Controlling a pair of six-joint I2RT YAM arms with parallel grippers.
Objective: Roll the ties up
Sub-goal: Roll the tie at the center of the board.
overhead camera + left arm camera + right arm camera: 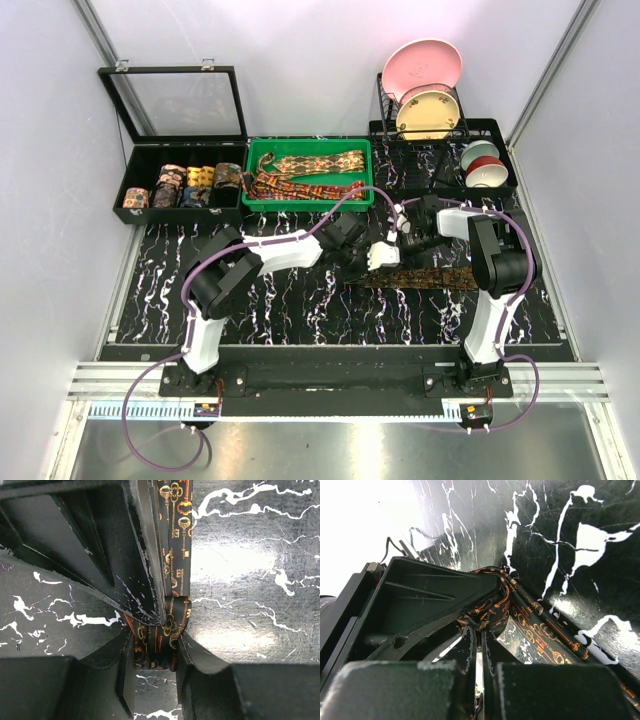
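- A black, white-veined surface (pixel 300 300) is enclosed by pale walls (pixel 300 60).
- Along its far edge are set a black display case (pixel 180 155), a green tray (pixel 258 150) and a dish rack (pixel 490 127).
- The left arm (pixel 225 280) and right arm (pixel 495 255) are brought together over the middle of the surface, their wrists close to one another.
- One dark tie (pixel 440 277) patterned with gold keys is laid flat on the surface, running from the meeting point toward the right arm's side.
- Rolled ties (pixel 185 185) are lined up in the case; loose ties (pixel 305 175) are heaped in the tray.
- The tie's started coil (pixel 165 630) is grasped by the left tool (pixel 156 655), one finger on each side.
- The right tool (pixel 481 640) is clenched, with its tips at the coil. Whether a fold is pinched between them cannot be told, as the view is crowded.
- Risk is judged highest at the coil: if the left grasp is eased before the roll is tightened, the turns could spring open.
- The roll could be skewed into a cone if the flat length is dragged sideways.
- With both tools packed so closely, fingers could be knocked together by a turn of either wrist.
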